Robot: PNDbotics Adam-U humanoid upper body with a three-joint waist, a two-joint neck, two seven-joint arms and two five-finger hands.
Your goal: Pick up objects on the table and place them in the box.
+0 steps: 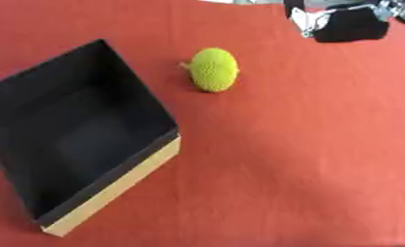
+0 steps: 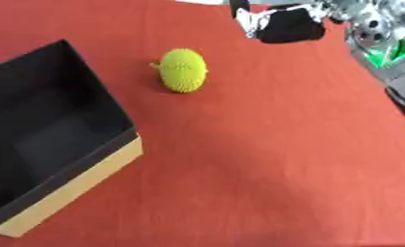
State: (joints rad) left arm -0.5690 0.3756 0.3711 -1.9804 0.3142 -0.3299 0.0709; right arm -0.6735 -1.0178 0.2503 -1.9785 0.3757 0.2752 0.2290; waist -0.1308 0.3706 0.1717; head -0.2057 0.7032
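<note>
Black box (image 1: 79, 140), tan-sided, sits nearest on the red table (image 1: 290, 169).
Bumpy yellow-green fruit (image 1: 213, 69) lies beside it, well apart from the right hand (image 2: 371, 21) at far right; finger state indeterminate.

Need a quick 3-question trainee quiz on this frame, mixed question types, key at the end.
1. True or false: the yellow-green bumpy fruit already lies inside the black box.
2. Multiple choice: the box sits on which side of the fruit, in the robot's terms? A) left B) right C) behind it
3. Fill in: the table is covered by a ___ cloth.

Key: 1 false, the fruit rests on the cloth beside the box, apart from it. 2 A. 3 red.
</note>
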